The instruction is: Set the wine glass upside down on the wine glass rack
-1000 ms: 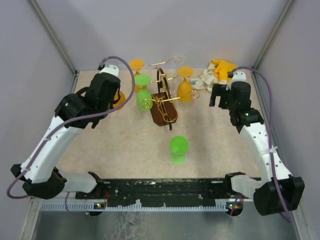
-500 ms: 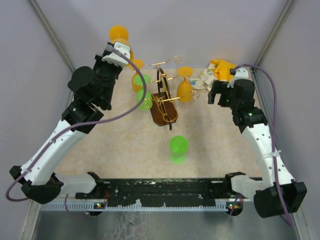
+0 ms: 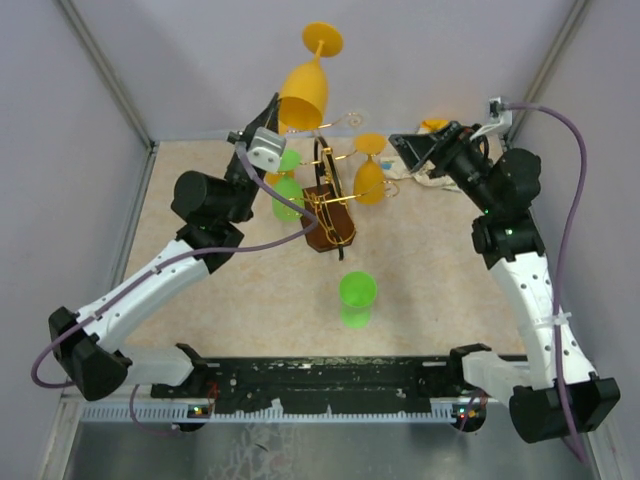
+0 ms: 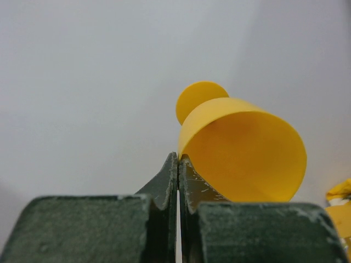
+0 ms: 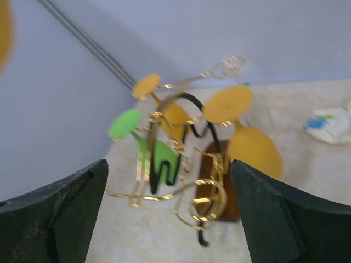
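An orange wine glass [image 3: 305,90] hangs upside down in the air above the back of the table, foot uppermost. My left gripper [image 3: 280,122] is shut on its rim; in the left wrist view the wine glass [image 4: 241,148] fills the right side, with the left gripper [image 4: 178,159] pinching its edge. The wine glass rack [image 3: 330,200], gold wire on a brown base, stands just below and to the right. My right gripper [image 3: 412,148] is open and faces the wine glass rack [image 5: 214,192] from the right, apart from it.
On the rack hang a green glass [image 3: 287,192] and two orange glasses [image 3: 370,178], all upside down. Another green glass [image 3: 356,293] stands upright on the table in front. A crumpled yellow and white cloth [image 3: 425,160] lies at the back right.
My left arm has lifted the orange wine glass up and to the right, above the rack. My right wrist has turned and risen toward the rack.
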Controlling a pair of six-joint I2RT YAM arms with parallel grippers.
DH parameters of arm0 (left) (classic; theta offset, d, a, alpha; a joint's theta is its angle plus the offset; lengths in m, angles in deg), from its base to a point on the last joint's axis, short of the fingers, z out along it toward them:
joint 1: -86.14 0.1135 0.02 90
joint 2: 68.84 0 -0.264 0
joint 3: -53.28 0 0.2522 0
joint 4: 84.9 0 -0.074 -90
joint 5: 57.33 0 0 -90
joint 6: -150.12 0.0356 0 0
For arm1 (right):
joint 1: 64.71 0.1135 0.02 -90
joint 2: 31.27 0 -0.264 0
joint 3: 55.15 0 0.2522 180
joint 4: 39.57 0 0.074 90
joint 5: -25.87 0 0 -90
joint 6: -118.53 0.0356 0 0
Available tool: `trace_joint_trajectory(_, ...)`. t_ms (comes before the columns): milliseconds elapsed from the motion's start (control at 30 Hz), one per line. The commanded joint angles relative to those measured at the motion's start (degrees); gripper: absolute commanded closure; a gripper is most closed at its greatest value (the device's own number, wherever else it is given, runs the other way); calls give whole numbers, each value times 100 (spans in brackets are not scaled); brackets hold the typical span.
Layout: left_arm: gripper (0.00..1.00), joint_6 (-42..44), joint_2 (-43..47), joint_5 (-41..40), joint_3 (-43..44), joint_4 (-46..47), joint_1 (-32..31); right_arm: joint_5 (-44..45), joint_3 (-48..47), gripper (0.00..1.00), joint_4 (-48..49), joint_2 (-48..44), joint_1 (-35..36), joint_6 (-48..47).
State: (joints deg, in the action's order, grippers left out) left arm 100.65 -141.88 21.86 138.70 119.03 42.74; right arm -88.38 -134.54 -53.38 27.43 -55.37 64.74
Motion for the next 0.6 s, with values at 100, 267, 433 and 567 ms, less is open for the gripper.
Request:
trace_joint_trajectory(100,100,-1106,117,694,-849,2097,-20,-554,-465,24,3029,728,419,1812)
trace_joint_trajectory(267,100,-1508,289,796,-1343,2541,-20,-615,-816,31,3626,1322,633,2198)
trace_joint_trajectory(433,100,-1900,432,967,-1716,2828,-20,-600,-940,36,4091,1708,736,2472)
trace_joint_trajectory(567,100,-2031,478,1179,-1857,2885,-20,-595,-1013,38,4266,1934,761,2534)
